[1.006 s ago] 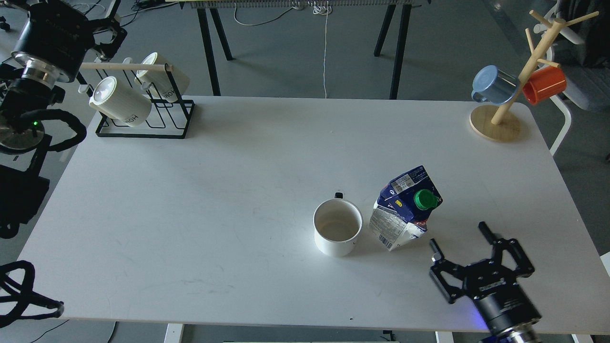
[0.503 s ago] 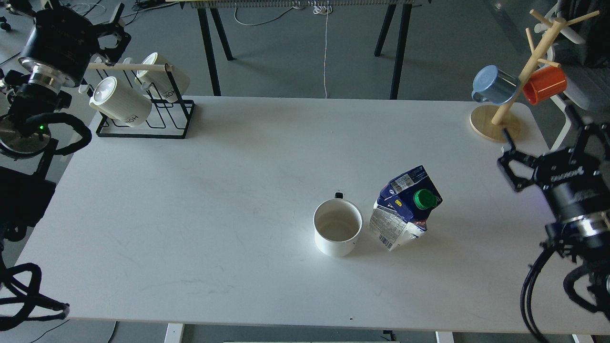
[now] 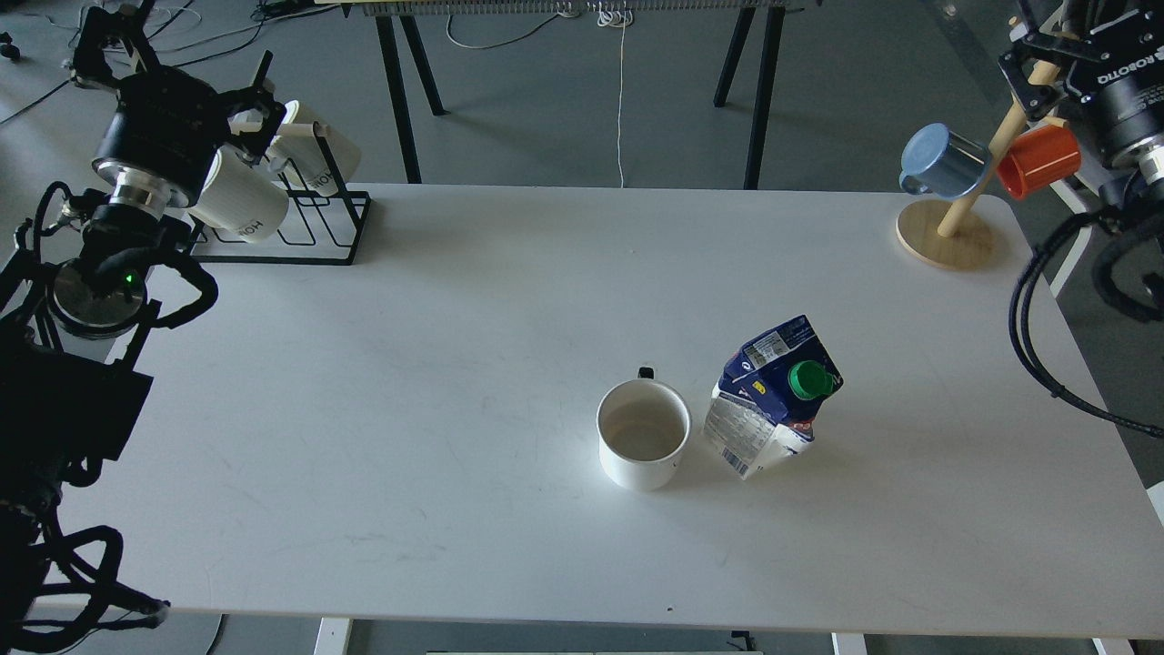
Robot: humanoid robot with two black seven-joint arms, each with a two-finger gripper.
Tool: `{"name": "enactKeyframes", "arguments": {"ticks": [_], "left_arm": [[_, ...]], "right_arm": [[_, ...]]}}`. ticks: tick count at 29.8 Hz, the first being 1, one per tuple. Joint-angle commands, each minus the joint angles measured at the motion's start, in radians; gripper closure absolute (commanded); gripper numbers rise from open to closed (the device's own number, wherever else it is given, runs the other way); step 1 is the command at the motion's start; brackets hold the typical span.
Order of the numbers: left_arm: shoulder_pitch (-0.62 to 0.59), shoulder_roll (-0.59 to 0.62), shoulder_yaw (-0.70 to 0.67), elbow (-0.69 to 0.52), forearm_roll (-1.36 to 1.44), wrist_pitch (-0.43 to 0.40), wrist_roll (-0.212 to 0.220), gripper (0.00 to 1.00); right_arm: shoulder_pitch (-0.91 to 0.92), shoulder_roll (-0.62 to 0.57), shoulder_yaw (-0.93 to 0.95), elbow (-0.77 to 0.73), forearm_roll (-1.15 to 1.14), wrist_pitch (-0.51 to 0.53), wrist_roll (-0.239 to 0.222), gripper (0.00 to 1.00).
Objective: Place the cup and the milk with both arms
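The cup (image 3: 644, 446), a wide white mug with its dark-tipped handle pointing away, stands upright on the white table (image 3: 409, 364), right of centre. The milk (image 3: 771, 400), a blue-and-white carton with a green cap, stands tilted just to the right of it, a small gap apart. My left gripper (image 3: 182, 50) is open and empty at the far left, raised in front of the mug rack. My right gripper (image 3: 1059, 23) is at the top right corner by the mug tree, its fingers spread and partly cut off by the frame edge. Both are far from the cup and milk.
A black wire rack (image 3: 300, 227) with white mugs (image 3: 241, 205) stands at the back left. A wooden mug tree (image 3: 946, 236) with a blue mug (image 3: 941, 162) and an orange mug (image 3: 1037, 159) stands at the back right. Cables (image 3: 1037, 327) hang from my right arm.
My right arm has swung from the table's right edge up to the top right corner. My left gripper has come down a little, over the rack. The cup and milk have not moved.
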Motion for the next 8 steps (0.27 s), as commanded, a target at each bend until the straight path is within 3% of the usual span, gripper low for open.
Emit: {"name": "enactKeyframes", "arguments": {"ticks": [1, 8], "left_arm": [[-0.001, 0.001, -0.001, 0.000, -0.007, 0.000, -0.006, 0.01], [-0.004, 0.000, -0.004, -0.005, -0.009, 0.000, -0.010, 0.01]], "right_arm": [[0.101, 0.058, -0.016, -0.160, -0.014, 0.000, 0.004, 0.02], [0.144, 0.104, -0.026, -0.222, -0.014, 0.000, 0.013, 0.01]]}}
